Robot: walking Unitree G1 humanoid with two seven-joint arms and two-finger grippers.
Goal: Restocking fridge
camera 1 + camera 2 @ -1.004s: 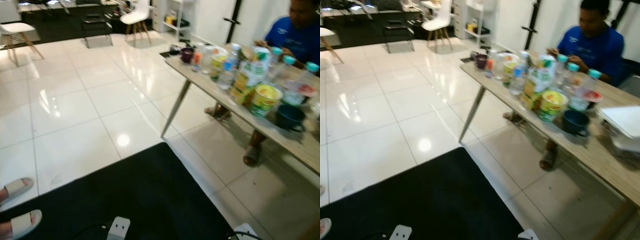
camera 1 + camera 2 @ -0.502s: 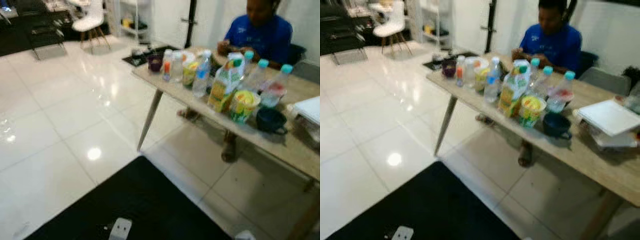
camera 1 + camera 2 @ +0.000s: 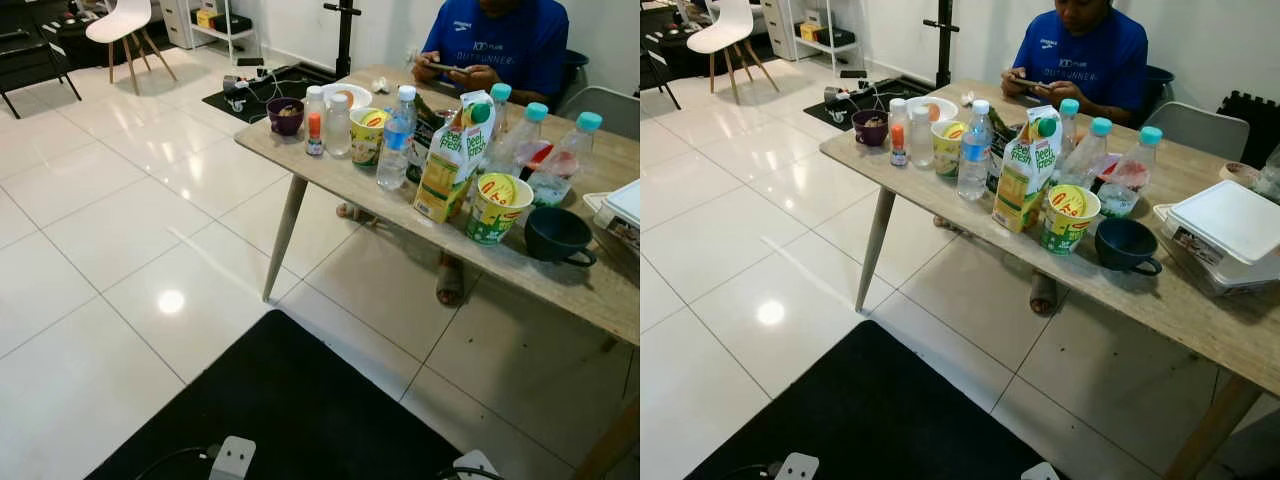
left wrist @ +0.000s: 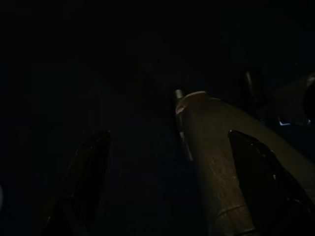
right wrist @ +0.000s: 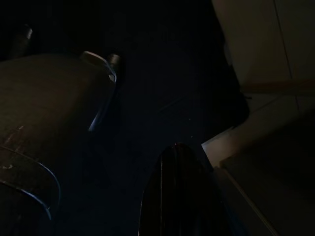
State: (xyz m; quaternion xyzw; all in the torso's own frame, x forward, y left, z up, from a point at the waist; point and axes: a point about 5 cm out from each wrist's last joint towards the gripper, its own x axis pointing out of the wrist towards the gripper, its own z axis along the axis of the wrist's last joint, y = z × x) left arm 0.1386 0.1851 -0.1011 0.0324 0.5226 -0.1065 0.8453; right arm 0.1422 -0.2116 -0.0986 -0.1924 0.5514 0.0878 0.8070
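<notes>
Bottles, juice carton and cups crowd the table; left tool wide, right tool unclear

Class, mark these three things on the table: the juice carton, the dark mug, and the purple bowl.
juice carton (image 3: pixel 1018 180), right eye view, front face of the carton.
dark mug (image 3: pixel 1122 244), right eye view, its outer wall.
purple bowl (image 3: pixel 870 130), right eye view, its side.
</notes>
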